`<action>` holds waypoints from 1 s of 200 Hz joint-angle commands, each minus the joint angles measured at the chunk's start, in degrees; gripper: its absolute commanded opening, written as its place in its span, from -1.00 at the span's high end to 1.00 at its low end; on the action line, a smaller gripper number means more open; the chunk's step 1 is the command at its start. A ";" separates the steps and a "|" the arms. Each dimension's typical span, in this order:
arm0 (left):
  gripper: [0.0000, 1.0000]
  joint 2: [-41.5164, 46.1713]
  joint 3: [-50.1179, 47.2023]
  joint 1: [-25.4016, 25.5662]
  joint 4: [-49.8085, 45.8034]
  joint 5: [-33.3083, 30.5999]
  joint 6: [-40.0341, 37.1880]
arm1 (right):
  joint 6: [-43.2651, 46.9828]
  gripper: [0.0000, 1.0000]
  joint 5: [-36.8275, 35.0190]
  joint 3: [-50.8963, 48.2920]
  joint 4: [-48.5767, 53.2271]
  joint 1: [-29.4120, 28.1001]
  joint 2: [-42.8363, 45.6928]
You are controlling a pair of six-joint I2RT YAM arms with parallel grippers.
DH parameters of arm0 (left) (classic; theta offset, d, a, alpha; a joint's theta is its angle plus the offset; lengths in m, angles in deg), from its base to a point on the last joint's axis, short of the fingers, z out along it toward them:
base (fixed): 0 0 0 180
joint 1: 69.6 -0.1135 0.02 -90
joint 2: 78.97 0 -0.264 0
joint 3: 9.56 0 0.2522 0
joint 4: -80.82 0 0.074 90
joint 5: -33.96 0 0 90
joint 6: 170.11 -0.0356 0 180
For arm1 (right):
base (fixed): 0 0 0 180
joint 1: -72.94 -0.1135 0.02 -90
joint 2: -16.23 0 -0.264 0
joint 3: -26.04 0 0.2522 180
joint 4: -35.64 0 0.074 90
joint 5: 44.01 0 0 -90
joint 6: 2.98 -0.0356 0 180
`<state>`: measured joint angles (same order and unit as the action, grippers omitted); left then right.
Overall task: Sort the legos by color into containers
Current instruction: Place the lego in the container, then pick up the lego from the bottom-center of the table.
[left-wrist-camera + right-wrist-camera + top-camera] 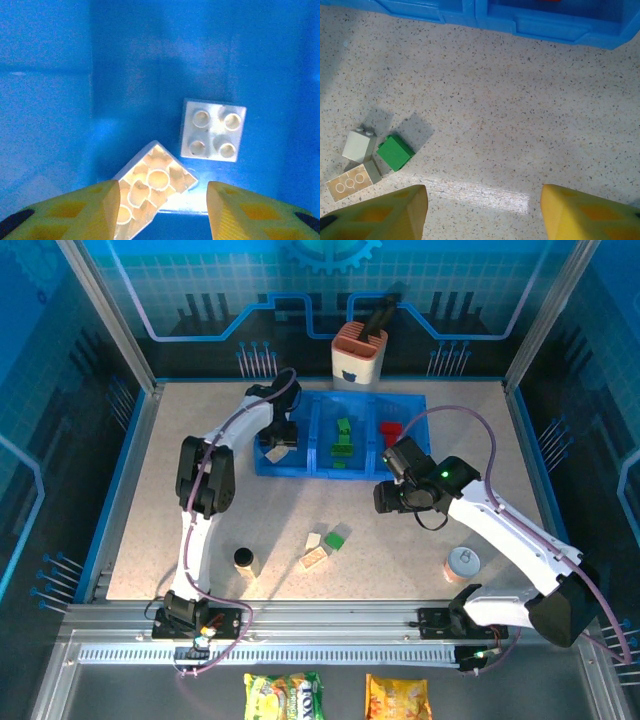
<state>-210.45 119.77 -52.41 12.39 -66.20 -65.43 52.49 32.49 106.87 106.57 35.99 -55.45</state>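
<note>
My left gripper hangs over the left compartment of the blue tray, the containers. Its jaws stand open. An upturned cream lego lies tilted against the left finger, apart from the right one. A second cream lego lies studs up beside it. Green legos fill the middle compartment and a red one the right. My right gripper is open over bare table. Two cream legos and a green lego lie left of it.
A small black cylinder stands near the left arm. A silver-topped tin can sits by the right arm's base. An orange-and-white cup holder stands behind the tray. The tray's front wall runs along the top of the right wrist view.
</note>
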 commanded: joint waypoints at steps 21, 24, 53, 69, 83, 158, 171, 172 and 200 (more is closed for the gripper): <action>0.00 6.56 -0.71 0.38 -2.27 2.78 0.67 | -0.02 -0.24 -0.22 0.60 0.20 0.74 0.40; 0.00 6.85 -0.92 0.43 -2.25 2.97 0.69 | -0.02 -0.24 -0.24 0.54 0.27 0.77 0.32; 0.00 9.54 -3.32 0.97 -2.10 4.45 0.74 | -0.02 -0.24 -0.05 0.35 0.23 0.65 0.51; 0.01 11.35 -5.24 1.34 -1.75 5.20 0.79 | -0.10 -0.24 0.11 0.13 0.14 0.67 0.63; 0.01 13.04 -7.17 1.66 -1.56 5.65 0.80 | -0.18 -0.24 0.40 -0.09 0.00 0.57 0.58; 0.03 24.39 -21.80 1.70 0.96 8.05 1.63 | -0.81 -0.24 2.03 -0.28 -1.42 -0.94 -1.24; 0.03 26.45 -24.46 1.45 1.31 8.46 1.73 | -0.98 -0.24 2.07 -0.18 -1.55 -1.73 -2.07; 0.03 26.58 -24.71 1.40 1.36 8.52 1.74 | -1.03 -0.24 2.11 -0.18 -1.59 -1.82 -2.06; 0.03 31.10 -30.40 -0.08 2.62 9.91 1.93 | -1.59 -0.24 2.22 -0.27 -2.44 -3.61 -3.88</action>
<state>-183.98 93.32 -51.21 13.79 -58.70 -64.88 52.25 34.00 106.87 104.80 34.35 -57.94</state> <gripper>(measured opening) 0.486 0.619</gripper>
